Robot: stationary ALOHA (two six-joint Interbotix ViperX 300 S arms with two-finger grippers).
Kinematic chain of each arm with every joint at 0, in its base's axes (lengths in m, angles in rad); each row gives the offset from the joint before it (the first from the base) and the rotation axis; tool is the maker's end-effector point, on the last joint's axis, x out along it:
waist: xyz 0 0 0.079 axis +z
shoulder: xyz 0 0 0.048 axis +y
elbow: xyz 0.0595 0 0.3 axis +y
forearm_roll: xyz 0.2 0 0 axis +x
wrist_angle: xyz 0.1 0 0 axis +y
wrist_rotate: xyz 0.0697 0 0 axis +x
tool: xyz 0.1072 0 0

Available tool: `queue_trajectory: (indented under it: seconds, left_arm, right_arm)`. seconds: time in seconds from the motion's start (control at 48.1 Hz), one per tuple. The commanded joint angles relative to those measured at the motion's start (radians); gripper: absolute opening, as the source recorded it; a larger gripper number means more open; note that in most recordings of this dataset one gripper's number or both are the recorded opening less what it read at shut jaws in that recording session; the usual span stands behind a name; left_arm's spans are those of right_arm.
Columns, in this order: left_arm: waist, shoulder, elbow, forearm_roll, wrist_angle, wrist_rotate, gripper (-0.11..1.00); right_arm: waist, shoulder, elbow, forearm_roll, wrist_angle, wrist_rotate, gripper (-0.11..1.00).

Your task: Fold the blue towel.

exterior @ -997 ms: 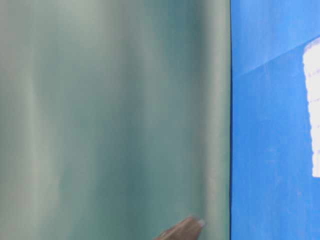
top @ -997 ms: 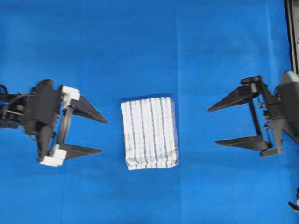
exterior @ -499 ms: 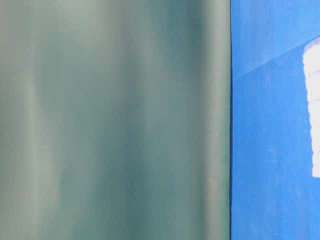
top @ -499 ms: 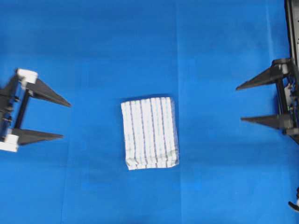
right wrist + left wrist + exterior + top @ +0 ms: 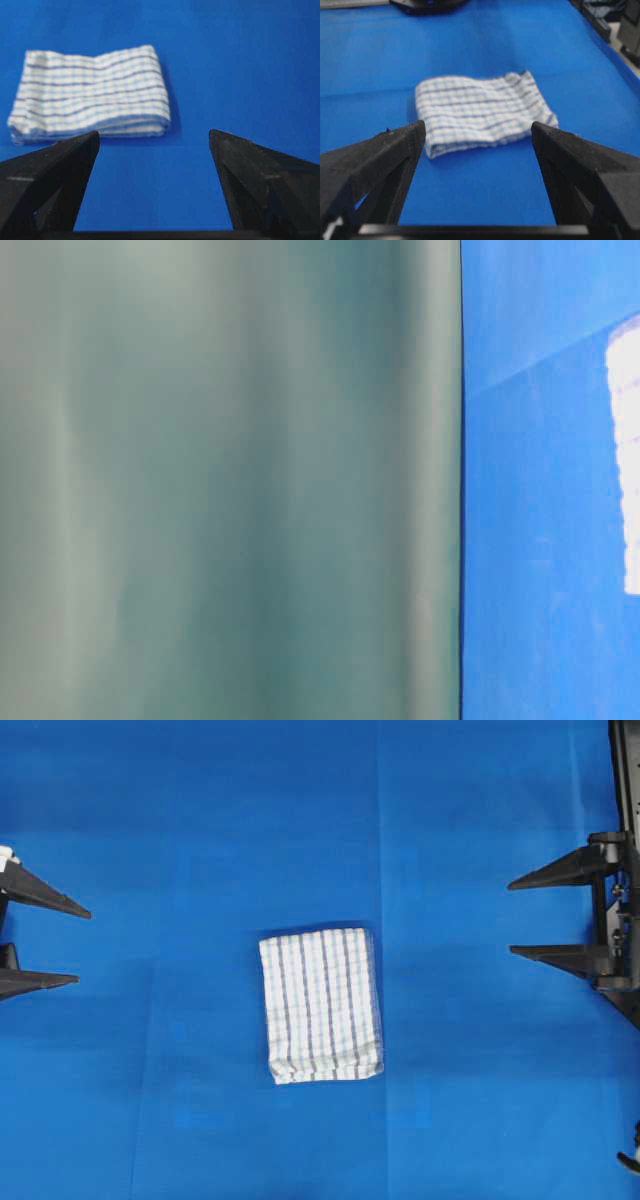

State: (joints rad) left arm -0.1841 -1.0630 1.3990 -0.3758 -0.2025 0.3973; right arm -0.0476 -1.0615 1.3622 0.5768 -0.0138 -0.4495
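The blue towel [image 5: 321,1004] lies folded into a small thick rectangle in the middle of the blue table covering [image 5: 320,820]; it is white with thin blue stripes. It also shows ahead in the left wrist view as the towel [image 5: 482,111], in the right wrist view as the towel [image 5: 92,92], and as a white patch, the towel [image 5: 625,465], at the right edge of the table-level view. My left gripper [image 5: 82,947] stands open at the far left edge, well away from the cloth, with nothing between its fingers. My right gripper [image 5: 510,918] stands open at the far right, also empty.
A dark frame or rail [image 5: 625,780] runs along the right edge of the overhead view. A grey-green curtain [image 5: 230,480] fills most of the table-level view. Dark equipment [image 5: 427,5] sits at the far end of the table in the left wrist view.
Both arms have drawn back from the folded towel, the left one to the left edge, the right one to the right edge. The towel has not moved.
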Motion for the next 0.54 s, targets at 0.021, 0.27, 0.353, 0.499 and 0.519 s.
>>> queue_trajectory:
  seconds: [0.021,0.27,0.353,0.499,0.519]
  left_arm:
    - [0.005,0.000,-0.009,0.003,0.029,0.003,0.81]
    - [0.020,0.000,-0.003,0.006,0.051,0.011,0.81]
    - [0.037,0.000,-0.002,0.006,0.052,0.025,0.81]
    - [0.057,-0.006,-0.002,0.006,0.055,0.037,0.81]
    - [0.058,-0.008,-0.002,0.006,0.055,0.037,0.81]
  right_arm:
    - [0.000,0.020,-0.009,0.003,-0.028,0.002,0.82]
    - [0.000,0.017,-0.011,-0.002,-0.026,0.000,0.81]
    - [0.000,0.017,-0.011,-0.003,-0.029,-0.002,0.81]
    - [0.000,0.018,-0.009,-0.005,-0.031,-0.003,0.81]
    - [0.000,0.018,-0.009,-0.005,-0.031,-0.003,0.81]
